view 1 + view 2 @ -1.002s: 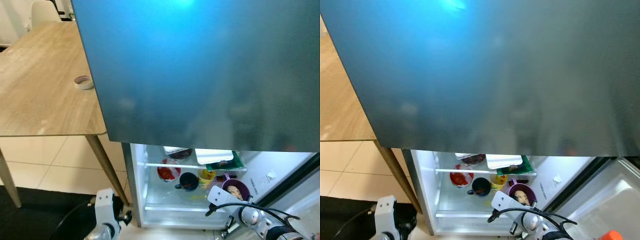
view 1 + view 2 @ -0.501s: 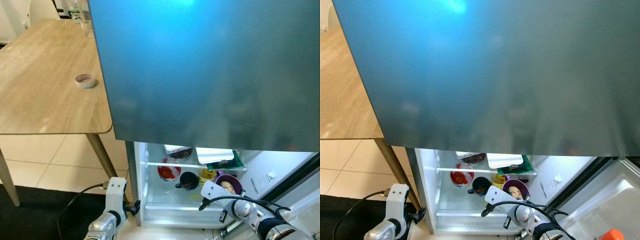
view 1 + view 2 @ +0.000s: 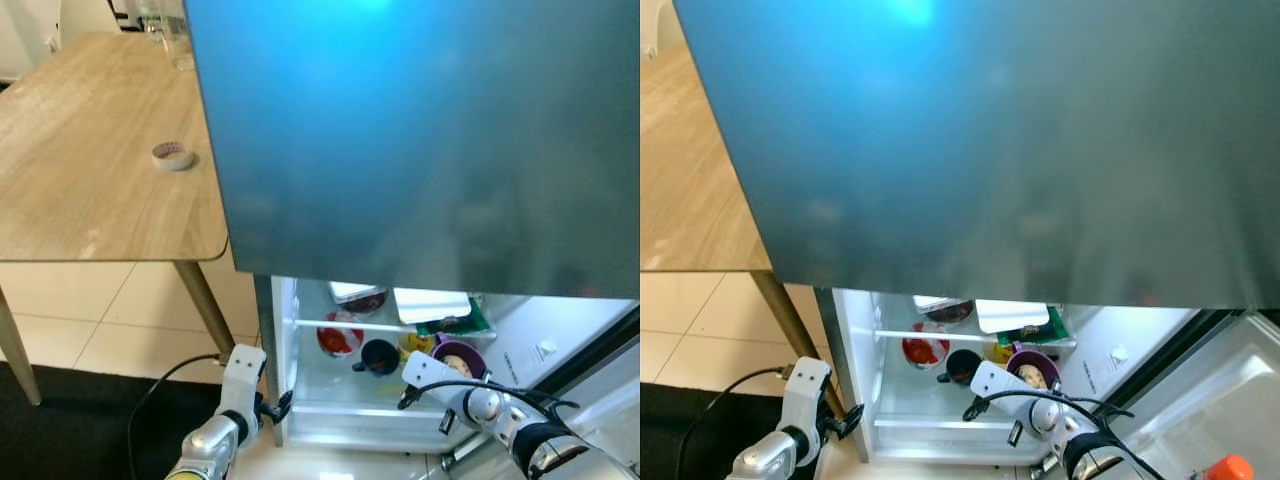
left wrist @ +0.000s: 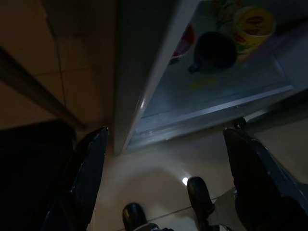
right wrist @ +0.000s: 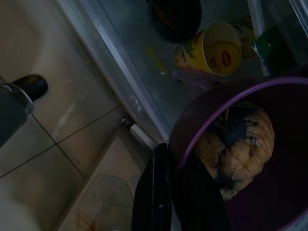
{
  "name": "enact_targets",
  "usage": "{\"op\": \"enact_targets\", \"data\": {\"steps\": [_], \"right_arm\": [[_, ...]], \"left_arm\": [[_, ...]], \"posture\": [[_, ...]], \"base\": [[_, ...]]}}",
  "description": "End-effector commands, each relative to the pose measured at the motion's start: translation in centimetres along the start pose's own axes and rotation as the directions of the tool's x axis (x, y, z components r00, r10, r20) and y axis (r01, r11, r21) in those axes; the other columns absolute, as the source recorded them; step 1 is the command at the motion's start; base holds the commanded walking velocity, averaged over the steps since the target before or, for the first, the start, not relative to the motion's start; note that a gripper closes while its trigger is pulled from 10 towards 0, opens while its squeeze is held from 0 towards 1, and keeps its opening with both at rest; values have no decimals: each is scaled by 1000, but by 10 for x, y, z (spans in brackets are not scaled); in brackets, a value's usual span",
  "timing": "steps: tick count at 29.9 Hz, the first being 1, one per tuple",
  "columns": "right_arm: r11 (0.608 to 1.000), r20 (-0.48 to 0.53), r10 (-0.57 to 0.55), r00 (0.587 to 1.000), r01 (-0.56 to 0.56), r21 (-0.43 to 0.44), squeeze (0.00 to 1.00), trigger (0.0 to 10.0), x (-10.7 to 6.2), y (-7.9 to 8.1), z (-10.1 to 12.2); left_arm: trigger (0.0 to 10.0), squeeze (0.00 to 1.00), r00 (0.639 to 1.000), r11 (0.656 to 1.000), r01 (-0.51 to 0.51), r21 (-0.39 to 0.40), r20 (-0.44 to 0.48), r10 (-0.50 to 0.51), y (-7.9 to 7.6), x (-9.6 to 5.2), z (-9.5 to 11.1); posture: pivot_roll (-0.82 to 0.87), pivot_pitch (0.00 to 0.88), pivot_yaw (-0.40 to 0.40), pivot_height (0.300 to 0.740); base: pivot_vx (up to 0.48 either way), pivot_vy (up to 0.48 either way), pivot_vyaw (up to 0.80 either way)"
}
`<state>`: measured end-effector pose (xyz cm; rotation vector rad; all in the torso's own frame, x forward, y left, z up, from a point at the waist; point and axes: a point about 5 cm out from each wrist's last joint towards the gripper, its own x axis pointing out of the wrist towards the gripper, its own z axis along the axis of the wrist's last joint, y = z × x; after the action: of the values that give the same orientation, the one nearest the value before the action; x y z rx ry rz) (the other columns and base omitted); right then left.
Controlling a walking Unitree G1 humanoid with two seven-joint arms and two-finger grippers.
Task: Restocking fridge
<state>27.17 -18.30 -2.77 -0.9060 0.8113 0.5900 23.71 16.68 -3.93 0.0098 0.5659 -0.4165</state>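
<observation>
At the lower right of the frame, the right gripper (image 5: pixel 166 202) is clamped on the rim of a purple bowl (image 3: pixel 458 357) holding a muffin (image 5: pixel 238 147), poised at the open fridge (image 3: pixel 300 385). The bowl is not yet set on the shelf, beside the yellow cup (image 5: pixel 216 50), dark mug (image 3: pixel 378 356) and red bowl (image 3: pixel 338 338) already stocked. At lower left, the left gripper (image 4: pixel 166 159) hangs spread apart, empty. Placing remains.
</observation>
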Motion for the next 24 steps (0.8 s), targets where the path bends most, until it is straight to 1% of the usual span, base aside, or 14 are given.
{"op": "enact_targets", "data": {"steps": [1, 3, 5, 10, 11, 16, 20, 24], "right_arm": [[1000, -2, -12, 1000, 12, 9, 0, 10000, -1, -6, 0], [1000, -1, -13, 1000, 13, 9, 0, 10000, -1, -8, 1], [1000, 4, -17, 1000, 17, 8, 0, 10000, -2, -11, 3], [1000, 7, -17, 1000, 17, 8, 0, 10000, -2, -13, 4], [1000, 10, -16, 1000, 16, 6, 0, 10000, -2, -15, 5], [1000, 12, -14, 1000, 14, 0, 0, 10000, -3, -18, 7], [1000, 12, -15, 1000, 15, -4, 0, 10000, -3, -20, 8], [1000, 14, -15, 1000, 15, -20, 0, 10000, -4, -25, 11]], "left_arm": [[10000, 0, 999, 998, 45, 33, 26, -46, -9, 6, 8], [10000, 0, 998, 997, 58, 44, 37, -59, -11, 8, 11], [10000, 0, 994, 994, 89, 70, 59, -93, -16, 12, 18], [10000, 0, 991, 990, 111, 90, 71, -117, -20, 14, 23], [10000, 0, 986, 986, 133, 102, 86, -142, -23, 16, 27], [10000, 0, 978, 979, 165, 120, 105, -177, -28, 19, 32], [10000, 0, 973, 974, 185, 132, 116, -201, -31, 20, 36], [10000, 0, 958, 962, 225, 154, 143, -247, -39, 23, 44]], "posture": [[48, 40, -77, 650], [48, 40, -77, 645], [44, 40, -74, 635], [40, 35, -74, 625], [39, 32, -74, 615], [38, 26, -75, 590], [37, 24, -76, 580], [36, 23, -75, 560]], "base": [[0, 0, 0], [0, 0, 0], [0, 0, 0], [0, 0, 0], [0, 0, 0], [0, 0, 0], [0, 0, 0], [0, 0, 0]]}}
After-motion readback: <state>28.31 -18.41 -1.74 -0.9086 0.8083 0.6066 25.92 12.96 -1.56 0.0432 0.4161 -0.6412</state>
